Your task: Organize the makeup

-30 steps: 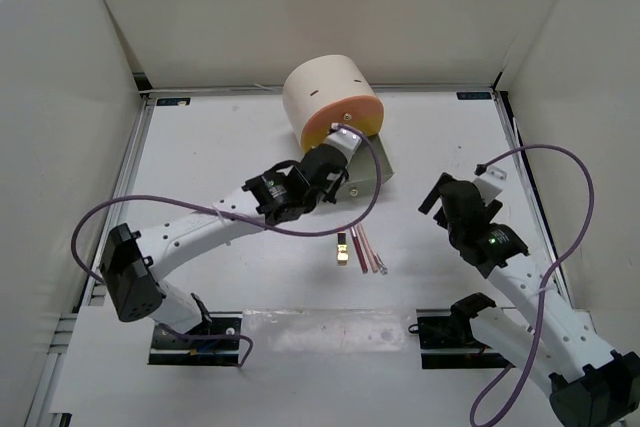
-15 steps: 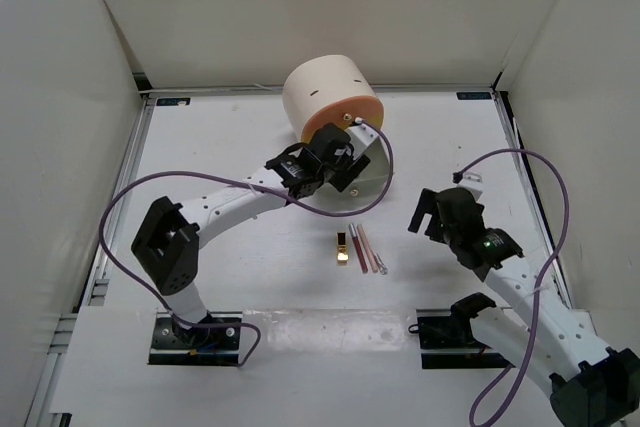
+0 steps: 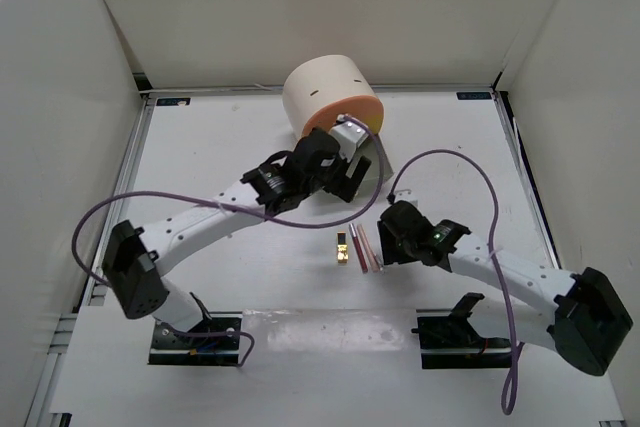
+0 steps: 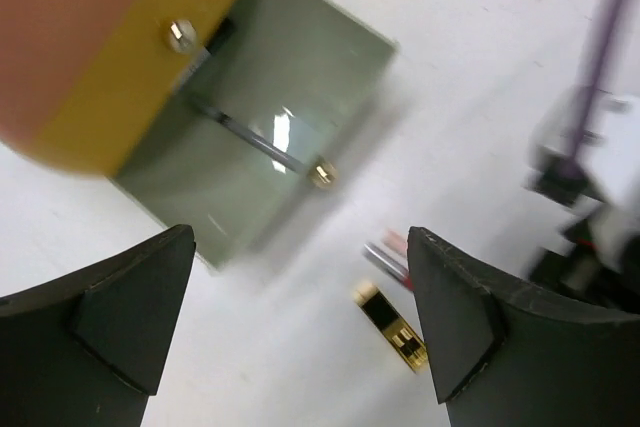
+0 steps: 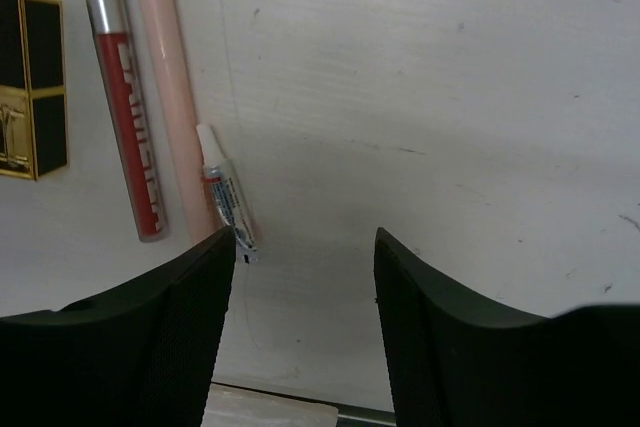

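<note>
Of the makeup, a gold and black case (image 3: 343,248) (image 5: 35,87), a red clear tube (image 5: 122,107), a pink pencil (image 3: 367,249) (image 5: 170,87) and a small white tube (image 5: 226,199) lie side by side on the table. My right gripper (image 3: 382,245) (image 5: 305,242) hangs open just right of them. Its left fingertip is beside the small tube, with nothing between the jaws. My left gripper (image 3: 345,177) (image 4: 300,247) is wide open over the table, in front of the grey-green drawer (image 3: 372,169) (image 4: 260,117). That drawer stands open, and a thin grey stick (image 4: 245,132) lies in it.
The cream cylindrical box (image 3: 325,92) stands at the back, its orange (image 4: 60,17) and yellow (image 4: 150,67) drawers shut above the open one. White walls close in the table on three sides. The arm bases sit at the near edge.
My left gripper has opened wide and pulled back a little from the drawers. The right arm has swung left and down to the row of makeup, its jaws narrower than before.
</note>
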Controlling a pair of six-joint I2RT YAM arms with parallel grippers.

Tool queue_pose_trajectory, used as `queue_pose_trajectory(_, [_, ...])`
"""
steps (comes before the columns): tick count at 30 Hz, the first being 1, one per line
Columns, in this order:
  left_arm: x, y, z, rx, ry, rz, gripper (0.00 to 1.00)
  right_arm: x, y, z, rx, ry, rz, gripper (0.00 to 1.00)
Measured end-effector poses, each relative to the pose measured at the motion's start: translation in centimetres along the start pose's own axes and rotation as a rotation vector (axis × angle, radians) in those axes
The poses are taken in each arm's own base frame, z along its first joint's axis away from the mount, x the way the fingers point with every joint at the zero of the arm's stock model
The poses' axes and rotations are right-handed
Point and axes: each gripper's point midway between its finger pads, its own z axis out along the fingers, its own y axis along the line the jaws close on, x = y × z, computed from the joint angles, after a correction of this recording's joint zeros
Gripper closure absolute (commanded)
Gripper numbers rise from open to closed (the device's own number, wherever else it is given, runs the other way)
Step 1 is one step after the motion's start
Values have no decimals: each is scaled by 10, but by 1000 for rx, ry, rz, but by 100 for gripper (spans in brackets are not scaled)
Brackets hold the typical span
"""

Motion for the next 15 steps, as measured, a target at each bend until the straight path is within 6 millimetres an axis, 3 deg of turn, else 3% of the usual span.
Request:
queue_pose_trajectory(6, [47, -29, -48, 89, 78, -152, 2, 21, 15, 9, -2, 66, -98, 40])
queue_pose_trajectory(11, [98, -38, -67, 80, 219, -238, 2, 26, 18, 17, 3, 90, -119, 41])
queue_pose_trajectory(15, [122, -39, -74, 60, 290, -279, 2, 28, 21, 24, 1, 105, -127, 45])
